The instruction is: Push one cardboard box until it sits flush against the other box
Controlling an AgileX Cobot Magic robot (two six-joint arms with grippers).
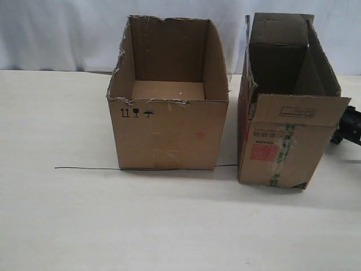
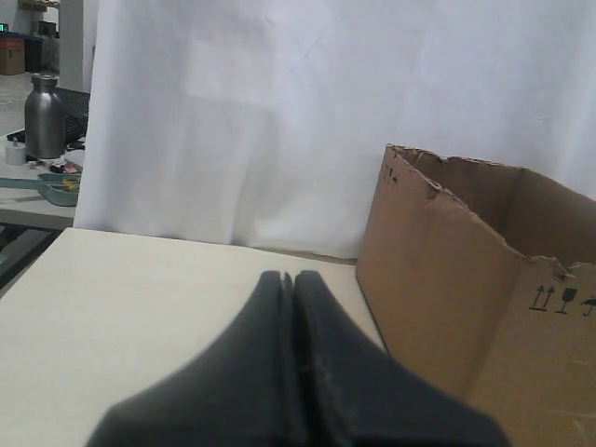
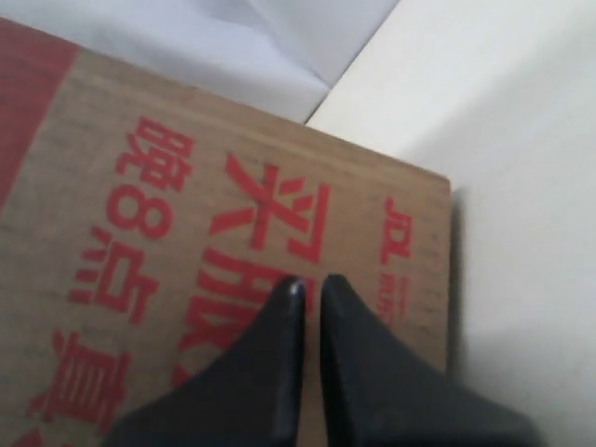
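Matte black left claw, tapered black right claw

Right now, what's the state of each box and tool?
wide box: upright, open top, empty, rim torn.
narrow box: upright, flaps open, a gap away from the wide box, not flush.
left tool: shut, holding nothing.
right tool: shut, tips at the narrow box's red-printed side.

I see narrow brown cardboard box: red square label, green-printed tape, red side lettering. Wide brown torn-rim box: black symbols. Cream worktop.
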